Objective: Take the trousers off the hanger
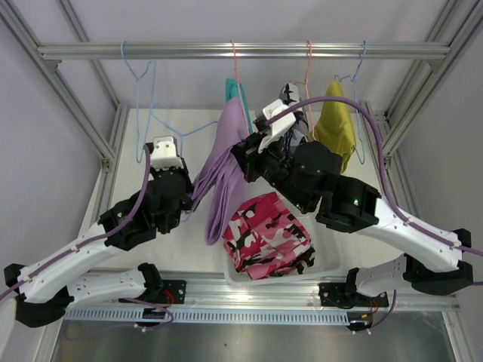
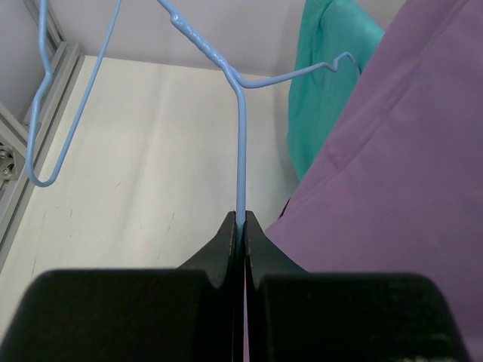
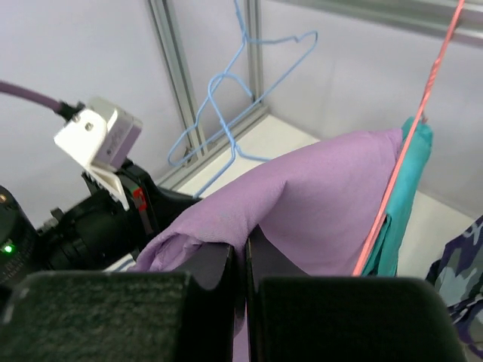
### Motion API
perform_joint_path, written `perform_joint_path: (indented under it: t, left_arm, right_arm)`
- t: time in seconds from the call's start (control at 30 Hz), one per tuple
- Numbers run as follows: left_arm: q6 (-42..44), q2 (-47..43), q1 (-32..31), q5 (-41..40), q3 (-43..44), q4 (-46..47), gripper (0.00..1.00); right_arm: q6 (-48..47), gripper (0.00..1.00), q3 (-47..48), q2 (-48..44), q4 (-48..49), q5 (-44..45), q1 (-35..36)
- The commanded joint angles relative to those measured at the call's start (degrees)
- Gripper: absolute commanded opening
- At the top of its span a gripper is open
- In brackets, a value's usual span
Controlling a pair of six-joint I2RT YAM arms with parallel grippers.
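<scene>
Lilac trousers (image 1: 226, 162) hang between the two arms, above the table (image 2: 136, 166), just beside the teal trousers (image 2: 324, 90).

Risk: the thin wire of the blue hanger (image 2: 241, 143) may twist or slip out of the left hand (image 2: 241, 226) if the cloth catches on the hanger's notch (a likely snag point). The teal pair could be dragged along.

Left hand: pressed together, pinching the wire.

Right hand (image 3: 245, 249): pressed together, pinching a lilac fold.

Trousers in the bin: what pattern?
Pink-black-white camouflage trousers; top external view shows it best.
</scene>
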Motion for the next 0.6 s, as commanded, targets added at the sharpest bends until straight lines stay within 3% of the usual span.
perform_joint_path:
  t: [0.0,0.57]
  left_arm:
    - [1.5,-0.42,0.71,0.2,-0.75,0.64,0.01]
    - [10.02,0.98,1.06,0.55,-6.11,8.54,0.0]
  right_arm:
    - [-2.6,0.0,5.58,-2.75,8.19,2.18,0.24]
    - [-3.21,0.0,9.89,-6.0,0.64,3.33,0.33]
